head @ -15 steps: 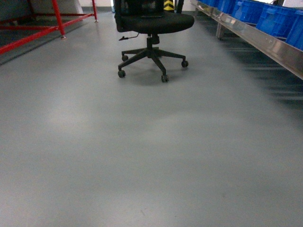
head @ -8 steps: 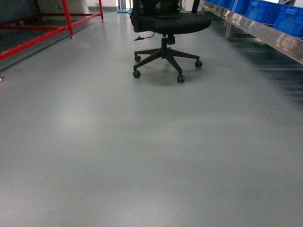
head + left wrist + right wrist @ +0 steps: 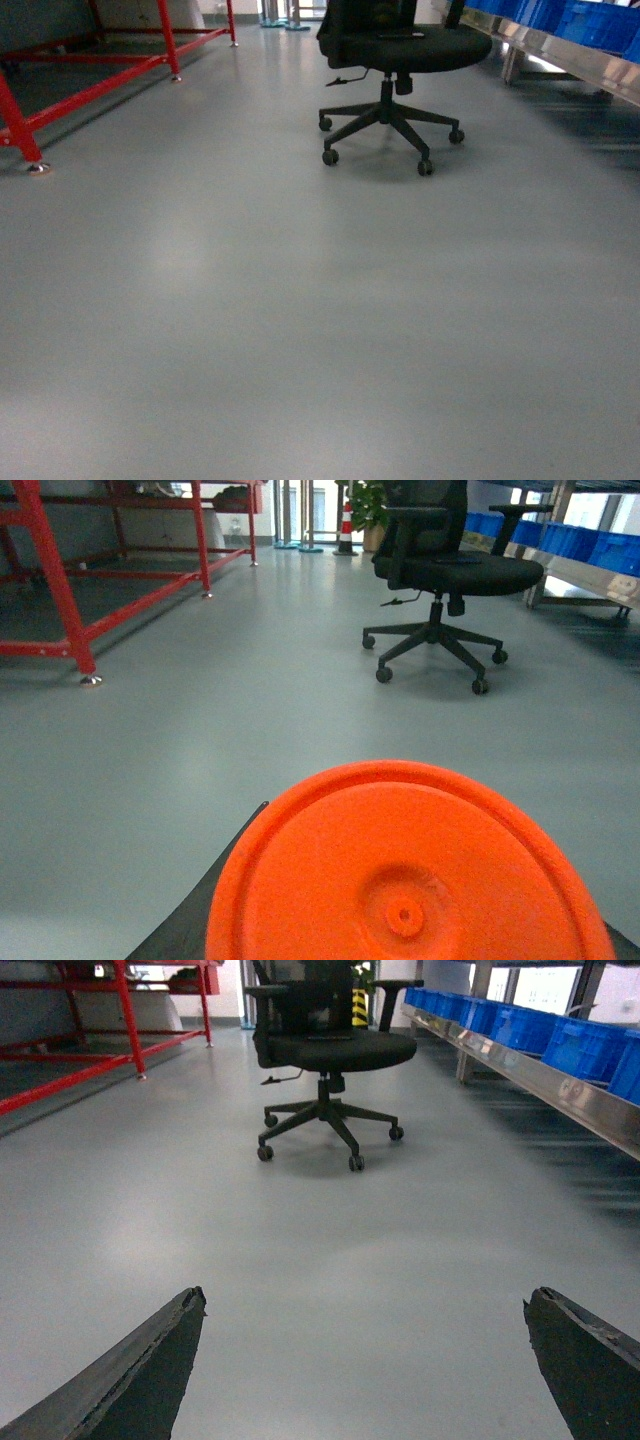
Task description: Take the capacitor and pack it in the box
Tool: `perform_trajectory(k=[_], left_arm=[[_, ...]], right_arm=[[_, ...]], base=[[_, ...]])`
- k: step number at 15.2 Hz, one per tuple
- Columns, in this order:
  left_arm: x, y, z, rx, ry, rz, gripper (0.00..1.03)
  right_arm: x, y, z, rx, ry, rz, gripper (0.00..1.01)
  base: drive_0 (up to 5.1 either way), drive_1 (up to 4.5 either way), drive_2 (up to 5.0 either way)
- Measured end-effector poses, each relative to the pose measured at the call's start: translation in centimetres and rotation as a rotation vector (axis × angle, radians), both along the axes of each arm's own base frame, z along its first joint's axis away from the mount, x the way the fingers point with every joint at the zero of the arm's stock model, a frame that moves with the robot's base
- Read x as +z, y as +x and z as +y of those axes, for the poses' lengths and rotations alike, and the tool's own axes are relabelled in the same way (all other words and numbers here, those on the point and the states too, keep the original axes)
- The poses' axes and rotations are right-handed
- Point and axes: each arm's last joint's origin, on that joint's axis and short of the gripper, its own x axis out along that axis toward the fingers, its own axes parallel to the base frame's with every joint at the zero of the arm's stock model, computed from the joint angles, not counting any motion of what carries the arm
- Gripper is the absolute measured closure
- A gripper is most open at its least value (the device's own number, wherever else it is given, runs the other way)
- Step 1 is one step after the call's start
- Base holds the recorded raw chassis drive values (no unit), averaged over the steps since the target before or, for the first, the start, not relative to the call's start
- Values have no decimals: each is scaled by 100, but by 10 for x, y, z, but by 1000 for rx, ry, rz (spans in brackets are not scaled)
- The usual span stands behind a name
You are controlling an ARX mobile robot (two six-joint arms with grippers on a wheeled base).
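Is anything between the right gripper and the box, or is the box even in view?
Blue boxes show in every view. The open right gripper faces bare floor; an office chair stands ahead, a red frame off left.

Orange disc (image 3: 410, 870) hides left tool, chair (image 3: 392, 60) top cropped — shelving (image 3: 590, 60) blurred

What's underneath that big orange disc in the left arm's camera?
The orange disc fills the bottom of the left wrist view. A dark edge pokes out beneath its left side, over the grey floor. Whatever else lies under it, gripper included, is covered.
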Motion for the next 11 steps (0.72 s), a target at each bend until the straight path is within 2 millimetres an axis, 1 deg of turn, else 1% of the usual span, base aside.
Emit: perform_trajectory(k=[11], left_arm=[[0,0,0,2,0,2,60]], right_arm=[[0,0,0,0,0,0,3]], base=[[-494,252,252]])
